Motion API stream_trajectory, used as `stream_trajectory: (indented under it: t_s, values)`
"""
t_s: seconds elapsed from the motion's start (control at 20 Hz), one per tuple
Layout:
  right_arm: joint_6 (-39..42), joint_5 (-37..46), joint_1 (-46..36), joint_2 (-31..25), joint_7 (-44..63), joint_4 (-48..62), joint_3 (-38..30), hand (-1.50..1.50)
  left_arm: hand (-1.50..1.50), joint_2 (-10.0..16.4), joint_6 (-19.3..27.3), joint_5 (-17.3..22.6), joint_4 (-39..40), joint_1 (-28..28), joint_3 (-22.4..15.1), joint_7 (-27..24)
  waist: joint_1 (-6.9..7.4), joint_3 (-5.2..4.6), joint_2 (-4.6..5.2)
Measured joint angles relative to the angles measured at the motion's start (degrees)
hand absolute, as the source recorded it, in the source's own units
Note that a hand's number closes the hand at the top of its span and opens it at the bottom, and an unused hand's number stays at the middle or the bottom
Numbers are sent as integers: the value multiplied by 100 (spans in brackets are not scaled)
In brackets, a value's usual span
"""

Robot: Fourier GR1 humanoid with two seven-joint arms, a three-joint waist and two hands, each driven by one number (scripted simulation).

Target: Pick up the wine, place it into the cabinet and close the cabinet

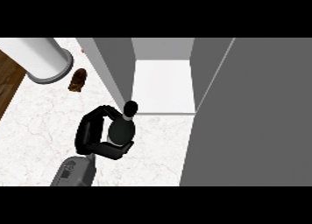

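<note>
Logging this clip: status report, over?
Left hand shut on wine bottle; right hand not in view. Bottle at mouth of open cabinet, not yet inside. Cabinet's left wall close by its neck.

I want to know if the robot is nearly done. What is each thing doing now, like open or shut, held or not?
cabinet: open, its door swung wide.
wine bottle: held, not yet inside the cabinet.
left hand: curled round the wine bottle.
white cylinder: standing on the counter, untouched.
brown thing: lying beside the white cylinder, untouched.
right hand: not in view.
</note>
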Motion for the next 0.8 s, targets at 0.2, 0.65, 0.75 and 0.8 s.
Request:
stream_trajectory:
  t_s: [0.2, 0.65, 0.75, 0.8]
  values:
    - [32, -34, 43, 14, -15, 9, -61, -150, 150, -27, 342, 410, -883, 78, -617, 654, -17, 0, 4]
    - [90, -95, 140, 75, -57, 28, -156, -150, 150, -42, 1720, 798, -2529, -333, -1557, 2471, -44, -1, 19]
    - [116, -121, 150, 69, -50, 23, -203, -150, 150, -42, 2011, 730, -2707, -608, -1603, 2915, -52, 0, 20]
    - [123, -129, 92, 49, -28, 34, -233, -150, 150, -43, 2177, 725, -2715, -762, -1653, 3046, -57, 0, 22]
